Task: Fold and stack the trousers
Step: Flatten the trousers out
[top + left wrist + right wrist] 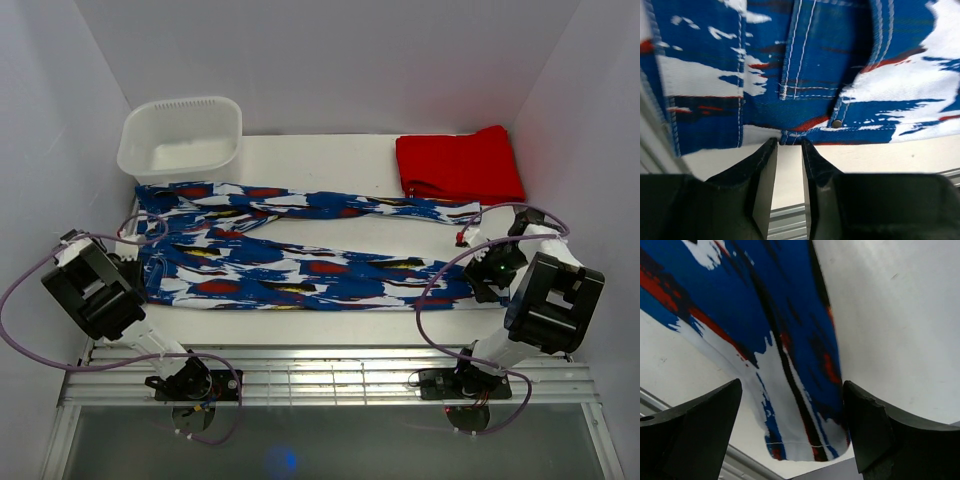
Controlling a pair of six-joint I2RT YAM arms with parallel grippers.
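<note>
The trousers (300,265) lie flat on the white table (330,325), printed blue, white and red, with the waist at the left and both legs running right. My left gripper (140,265) sits at the waist's near edge. In the left wrist view its jaws (789,145) stand slightly apart, with bare table between them and the waistband seam (790,136) just at the tips. My right gripper (472,278) hovers at the near leg's end. In the right wrist view it (792,390) is wide open, and the leg hem (805,445) lies between the fingers, ungripped.
A white plastic basin (180,140) stands at the back left. A folded plain red garment (460,165) lies at the back right. A ribbed metal rail (330,375) runs along the near table edge. Walls close in on both sides.
</note>
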